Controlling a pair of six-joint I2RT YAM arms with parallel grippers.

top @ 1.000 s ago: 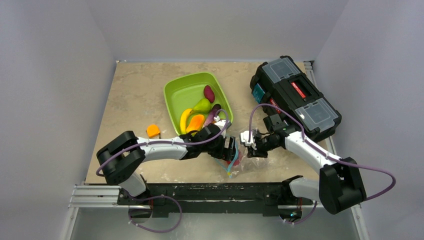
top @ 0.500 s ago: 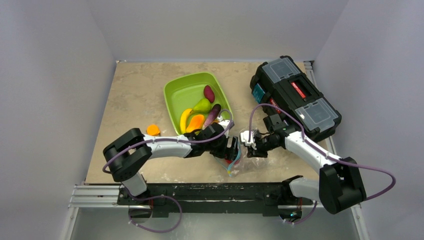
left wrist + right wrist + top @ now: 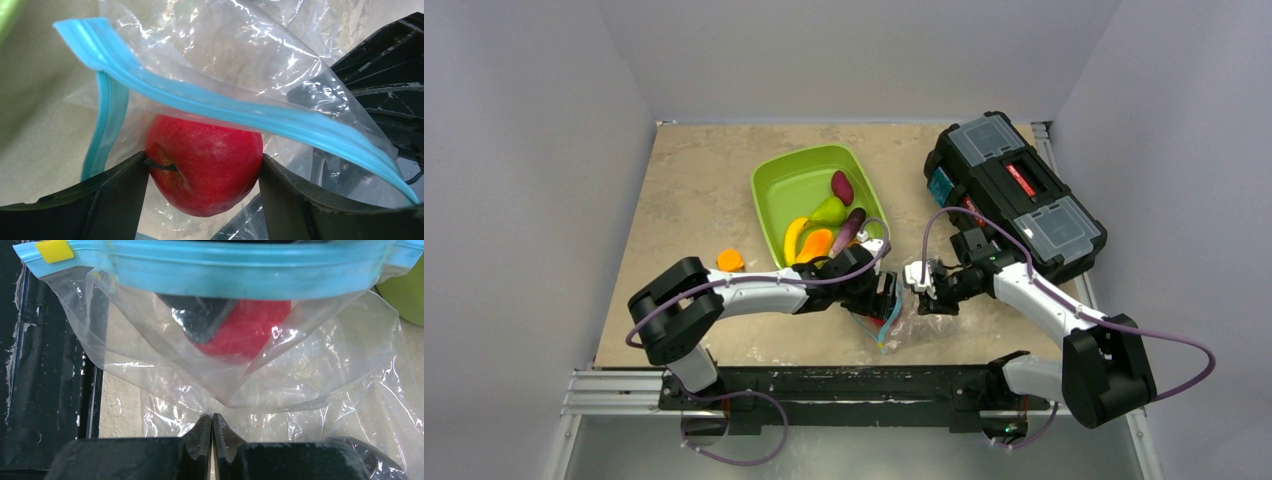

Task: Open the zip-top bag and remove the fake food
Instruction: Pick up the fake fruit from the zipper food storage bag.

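Observation:
The zip-top bag (image 3: 894, 325) lies open near the table's front edge, its blue-teal zip strip (image 3: 200, 100) parted. My left gripper (image 3: 202, 165) reaches into its mouth, and both fingers (image 3: 120, 200) press the sides of a red apple (image 3: 210, 157). My right gripper (image 3: 212, 422) is shut on a fold of the bag's clear plastic (image 3: 280, 380), holding it from the right; the apple (image 3: 250, 325) shows red through the film. More fake food lies in the green tray (image 3: 799, 185): banana (image 3: 794, 240), pear (image 3: 827, 210), eggplant (image 3: 851, 227), an orange piece (image 3: 816, 245) and a maroon piece (image 3: 842, 187).
A black toolbox (image 3: 1014, 195) stands at the right, close behind my right arm. A small orange block (image 3: 730, 260) sits left of the tray. The black rail runs along the table's front edge just below the bag.
My left arm has pushed a little further right into the bag, and its jaws have narrowed onto the apple. The right gripper has kept its hold on the plastic.

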